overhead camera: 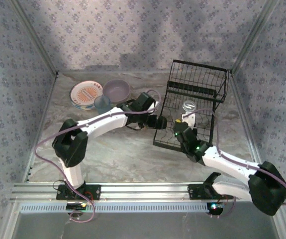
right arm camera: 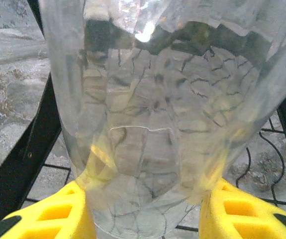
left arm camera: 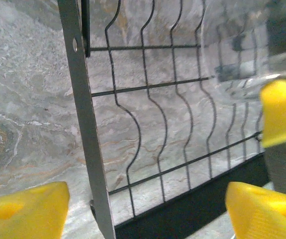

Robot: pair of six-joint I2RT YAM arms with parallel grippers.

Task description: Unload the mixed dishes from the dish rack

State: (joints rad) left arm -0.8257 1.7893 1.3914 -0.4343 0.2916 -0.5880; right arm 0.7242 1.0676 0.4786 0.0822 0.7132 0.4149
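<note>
1. Yellow fingertips (right arm camera: pixel 48 214) of my right gripper (right arm camera: pixel 143 211) are clenched on a clear glass (right arm camera: pixel 147 99), one at either side of its narrower end.
2. My left gripper (left arm camera: pixel 145 211) is released, its tips wide apart. Only the rack (left arm camera: pixel 147 89) and its grey frame bar (left arm camera: pixel 85 129) lie between them.
3. Seen from above, the glass sits in the rack's lower section, at the right gripper's tip and just past the left one. Its round rim faces up, so I judge its long axis roughly upright. The right arm is nearer and already holds it, so the lift falls to that arm, clear of the wires.
4. The glass is smooth, see-through and flaring. The rack is thin black wire, wavy in places, and the table (overhead camera: pixel 128 154) looks like marbled stone.
5. Stacked plates (overhead camera: pixel 85 93), a lavender bowl (overhead camera: pixel 116 90) and a blue cup (overhead camera: pixel 103 103) sit together on the table, well left of the rack.
</note>
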